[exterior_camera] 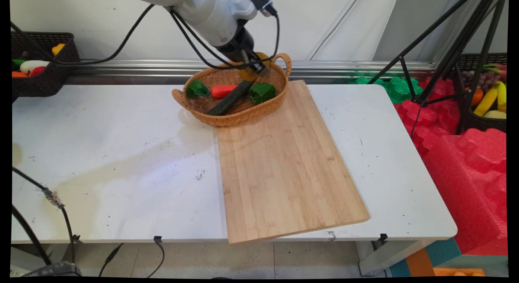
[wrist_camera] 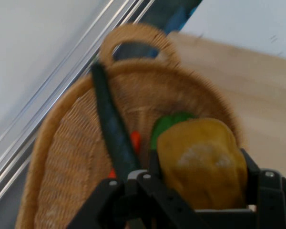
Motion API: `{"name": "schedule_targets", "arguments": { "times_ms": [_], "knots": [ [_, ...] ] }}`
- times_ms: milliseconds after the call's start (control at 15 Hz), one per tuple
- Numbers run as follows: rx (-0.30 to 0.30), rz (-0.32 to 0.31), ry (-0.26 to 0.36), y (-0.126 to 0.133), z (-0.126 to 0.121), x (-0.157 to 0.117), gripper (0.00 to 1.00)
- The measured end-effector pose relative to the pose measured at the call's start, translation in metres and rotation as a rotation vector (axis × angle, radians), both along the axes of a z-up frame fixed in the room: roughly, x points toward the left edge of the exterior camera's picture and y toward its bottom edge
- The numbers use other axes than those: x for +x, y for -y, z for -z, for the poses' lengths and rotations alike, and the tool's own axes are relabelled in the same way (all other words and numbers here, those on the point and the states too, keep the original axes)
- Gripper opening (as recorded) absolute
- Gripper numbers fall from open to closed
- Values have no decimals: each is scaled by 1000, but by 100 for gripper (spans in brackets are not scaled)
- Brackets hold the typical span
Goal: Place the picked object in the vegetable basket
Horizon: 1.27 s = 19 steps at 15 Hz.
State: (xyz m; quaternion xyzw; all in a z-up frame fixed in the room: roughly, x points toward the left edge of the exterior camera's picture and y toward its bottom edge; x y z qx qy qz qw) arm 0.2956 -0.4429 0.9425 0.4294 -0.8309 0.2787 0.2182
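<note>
Main view. You see the claw (exterior_camera: 254, 68) over the far side of the wicker basket (exterior_camera: 215, 116), which stands at the back of the white surface (exterior_camera: 101, 161) with its near right rim overlapping the far corner of the bamboo cutting board (exterior_camera: 284, 165). The claw is clamped on a yellow bell pepper (exterior_camera: 250, 73), held above the basket floor. Below it lie a long dark green cucumber (exterior_camera: 227, 102), an orange-red carrot (exterior_camera: 223, 91) and two green pieces, one at the left (exterior_camera: 197, 89) and one at the right (exterior_camera: 262, 92).

Hand view. Here the yellow bell pepper (wrist_camera: 202, 162) fills the space between the two fingers (wrist_camera: 250, 167), which press on its opposite flanks. Behind it you can make out the basket wall (wrist_camera: 62, 157) and its handle (wrist_camera: 133, 36), the cucumber (wrist_camera: 114, 129) leaning across, a strip of the carrot (wrist_camera: 136, 140) and a green piece (wrist_camera: 169, 123).

Handling. Judge the pepper to be a light, hollow, stiff-skinned item, probably a toy, with a smooth and somewhat slippery surface. Its bulging body is best taken across the widest part, as shown, since the rounded shoulders would let it slide out.
</note>
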Motion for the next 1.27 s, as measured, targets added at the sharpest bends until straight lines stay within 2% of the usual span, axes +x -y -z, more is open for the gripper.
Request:
{"name": "schedule_targets", "arguments": {
  "times_ms": [333,667,1067,1133,1267],
  "knots": [
    [80,-21,48,19,29,34,0],
    [176,31,52,32,62,47,0],
    [207,78,28,40,81,48,0],
    [207,83,25,40,82,49,100],
    [204,90,22,39,82,50,100]
  ]
}}
